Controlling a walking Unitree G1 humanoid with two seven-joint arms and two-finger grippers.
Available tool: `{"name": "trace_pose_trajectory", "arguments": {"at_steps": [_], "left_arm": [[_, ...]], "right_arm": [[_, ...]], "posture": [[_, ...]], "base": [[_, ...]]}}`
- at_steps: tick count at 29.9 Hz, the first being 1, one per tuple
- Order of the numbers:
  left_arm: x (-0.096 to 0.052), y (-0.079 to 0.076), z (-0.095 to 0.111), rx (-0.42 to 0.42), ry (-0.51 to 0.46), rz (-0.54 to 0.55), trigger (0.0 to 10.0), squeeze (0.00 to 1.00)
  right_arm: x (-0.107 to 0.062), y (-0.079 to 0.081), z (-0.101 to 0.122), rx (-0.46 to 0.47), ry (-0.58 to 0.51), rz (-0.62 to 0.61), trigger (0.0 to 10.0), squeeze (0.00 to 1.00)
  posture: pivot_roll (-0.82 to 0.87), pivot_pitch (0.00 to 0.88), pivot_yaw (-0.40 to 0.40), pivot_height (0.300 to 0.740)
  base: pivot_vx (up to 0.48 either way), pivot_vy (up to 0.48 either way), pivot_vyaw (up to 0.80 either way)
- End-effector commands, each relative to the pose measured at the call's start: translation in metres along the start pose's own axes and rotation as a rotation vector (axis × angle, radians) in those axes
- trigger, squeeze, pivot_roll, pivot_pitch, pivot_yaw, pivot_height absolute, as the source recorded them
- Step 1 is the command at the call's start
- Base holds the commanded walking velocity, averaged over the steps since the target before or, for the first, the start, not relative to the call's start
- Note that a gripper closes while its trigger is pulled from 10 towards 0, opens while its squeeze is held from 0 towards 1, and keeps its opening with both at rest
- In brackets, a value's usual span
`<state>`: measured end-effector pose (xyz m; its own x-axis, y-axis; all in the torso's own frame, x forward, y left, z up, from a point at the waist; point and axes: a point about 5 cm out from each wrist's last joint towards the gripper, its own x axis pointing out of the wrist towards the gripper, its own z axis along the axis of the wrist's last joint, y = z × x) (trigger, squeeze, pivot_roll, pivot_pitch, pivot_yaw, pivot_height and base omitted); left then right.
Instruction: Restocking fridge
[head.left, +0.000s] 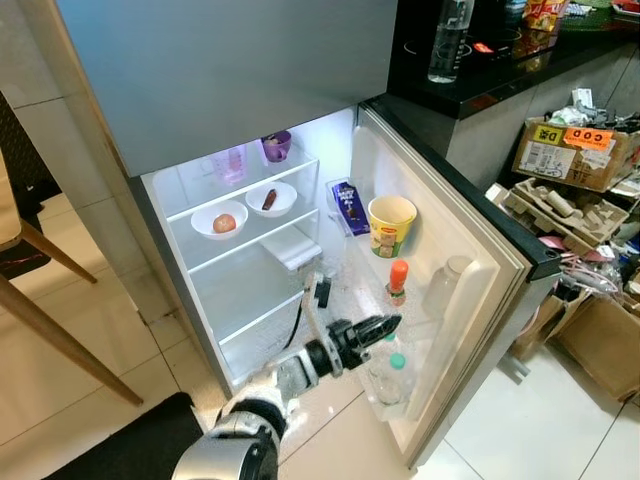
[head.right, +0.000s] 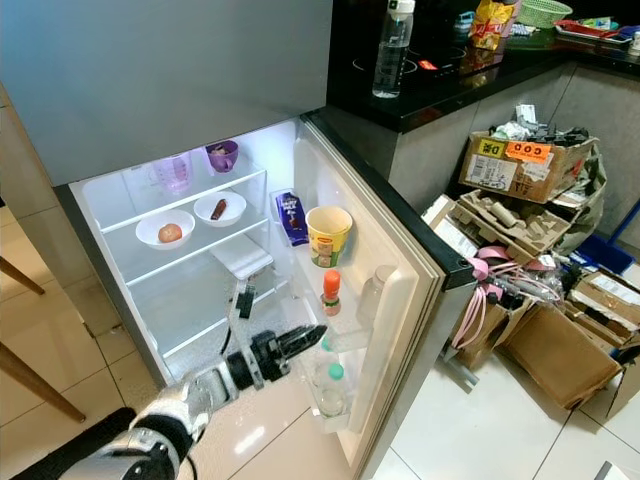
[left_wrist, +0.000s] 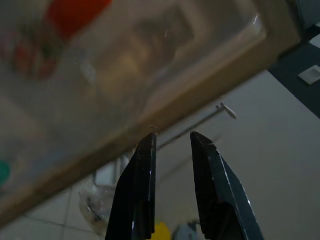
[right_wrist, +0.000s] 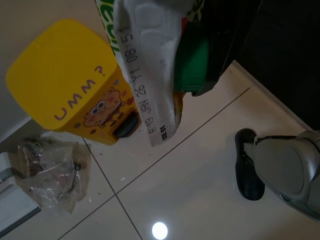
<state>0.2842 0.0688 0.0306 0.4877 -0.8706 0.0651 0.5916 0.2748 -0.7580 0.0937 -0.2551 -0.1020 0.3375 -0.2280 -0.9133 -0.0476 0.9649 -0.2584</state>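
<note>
The fridge's lower compartment stands open, its door (head.left: 470, 250) swung to the right. My left gripper (head.left: 393, 323) reaches low toward the door's bottom shelf, just above a clear bottle with a green cap (head.left: 397, 375). In the left wrist view its fingers (left_wrist: 145, 190) stand a little apart, open, with nothing between them and the blurred door shelf close ahead. An orange-capped bottle (head.left: 398, 280), a yellow noodle cup (head.left: 392, 225) and a blue packet (head.left: 347, 207) sit in the door. My right gripper (right_wrist: 202, 70) hangs low, shut on a green-capped carton with a white dated seal.
Two white bowls (head.left: 220, 220) and a purple cup (head.left: 277, 146) sit on the fridge shelves. Cardboard boxes and clutter (head.left: 570, 150) crowd the floor right of the door. A water bottle (head.left: 448, 40) stands on the black counter. Wooden chair legs (head.left: 50, 330) stand left. A yellow pedal bin (right_wrist: 70, 85) stands nearby.
</note>
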Motion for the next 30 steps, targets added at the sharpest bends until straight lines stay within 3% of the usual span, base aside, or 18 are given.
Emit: {"name": "trace_pose_trajectory", "arguments": {"at_steps": [1,2,3,4,6,7,8,9,12,14,15,17,24,26,27,28,30], "left_arm": [[-0.013,0.006,0.004,0.029,0.017,0.027,10.0,0.00],[-0.013,0.006,0.004,0.029,0.017,0.027,10.0,0.00],[-0.023,0.011,0.004,0.022,0.011,0.057,10.0,0.00],[-0.023,0.011,0.004,0.022,0.011,0.057,10.0,0.00],[-0.043,0.020,0.004,0.025,0.021,0.133,10.0,0.00],[-0.043,0.020,0.004,0.025,0.021,0.133,10.0,0.00],[-0.054,0.026,0.005,0.018,0.014,0.193,10.0,0.00],[-0.054,0.026,0.005,0.018,0.014,0.193,10.0,0.00],[-0.080,0.040,0.002,-0.012,-0.017,0.375,10.0,0.00],[-0.086,0.042,0.000,-0.019,-0.025,0.412,10.0,0.00],[-0.101,0.048,-0.008,-0.047,-0.038,0.519,10.0,0.00],[-0.113,0.052,-0.015,-0.059,-0.035,0.606,10.0,0.00],[-0.137,0.057,-0.037,-0.118,-0.037,0.773,10.0,0.00],[-0.152,0.058,-0.052,-0.139,-0.005,0.867,10.0,0.00],[-0.152,0.058,-0.052,-0.139,-0.005,0.867,10.0,0.00],[-0.157,0.058,-0.059,-0.148,0.013,0.902,10.0,0.00],[-0.157,0.058,-0.059,-0.148,0.013,0.902,10.0,0.00]], "right_arm": [[0.000,-0.001,-0.002,-0.015,0.007,-0.002,10.0,0.00],[0.000,-0.001,-0.002,-0.015,0.007,-0.002,10.0,0.00],[0.000,-0.001,-0.001,-0.008,0.000,-0.004,10.0,0.00],[0.000,-0.001,-0.001,-0.008,0.000,-0.004,10.0,0.00],[0.000,-0.002,0.008,0.015,-0.058,0.007,10.0,0.00],[0.000,-0.002,0.008,0.015,-0.058,0.007,10.0,0.00],[0.000,-0.003,0.020,0.034,-0.127,0.036,10.0,0.00],[0.000,-0.003,0.020,0.034,-0.127,0.036,10.0,0.00],[-0.002,-0.006,0.054,0.083,-0.306,0.125,10.0,0.00],[-0.003,-0.007,0.060,0.089,-0.335,0.141,10.0,0.00],[-0.006,-0.005,0.077,0.037,-0.408,0.228,10.0,0.00],[-0.009,-0.002,0.089,-0.020,-0.457,0.304,10.0,0.00],[-0.022,0.004,0.124,-0.118,-0.605,0.519,10.0,0.00],[-0.032,0.014,0.142,-0.185,-0.690,0.679,10.0,0.00],[-0.032,0.014,0.142,-0.185,-0.690,0.679,10.0,0.00],[-0.037,0.019,0.146,-0.227,-0.711,0.753,10.0,0.00],[-0.037,0.019,0.146,-0.227,-0.711,0.753,10.0,0.00]], "posture": [[-0.07,0.000,-0.010,0.740],[-0.07,0.000,-0.010,0.740],[-0.07,0.000,-0.011,0.740],[-0.07,0.000,-0.011,0.740],[-0.07,0.000,-0.007,0.740],[-0.07,0.000,-0.007,0.740],[-0.07,0.000,-0.008,0.740],[-0.07,0.000,-0.008,0.740],[-0.07,0.000,-0.009,0.740],[-0.07,0.000,-0.009,0.740],[-0.06,0.000,-0.012,0.740],[-0.06,0.000,-0.012,0.740],[-0.06,0.000,-0.014,0.740],[-0.06,0.000,-0.014,0.740],[-0.06,0.000,-0.014,0.740],[-0.06,0.000,-0.013,0.740],[-0.06,0.000,-0.013,0.740]], "base": [[0.000,0.000,0.00],[0.000,0.000,0.00],[0.000,0.000,0.00],[0.000,0.000,0.00],[0.000,0.000,0.00],[0.000,0.000,0.00],[0.000,0.000,0.00],[0.000,0.000,0.00],[0.000,0.000,0.00],[0.000,0.000,0.00],[0.000,0.000,0.00],[0.000,0.000,0.00],[0.000,0.000,0.00],[0.000,0.000,0.00],[0.000,0.000,0.00],[0.000,0.000,0.00],[0.000,0.000,0.00]]}}
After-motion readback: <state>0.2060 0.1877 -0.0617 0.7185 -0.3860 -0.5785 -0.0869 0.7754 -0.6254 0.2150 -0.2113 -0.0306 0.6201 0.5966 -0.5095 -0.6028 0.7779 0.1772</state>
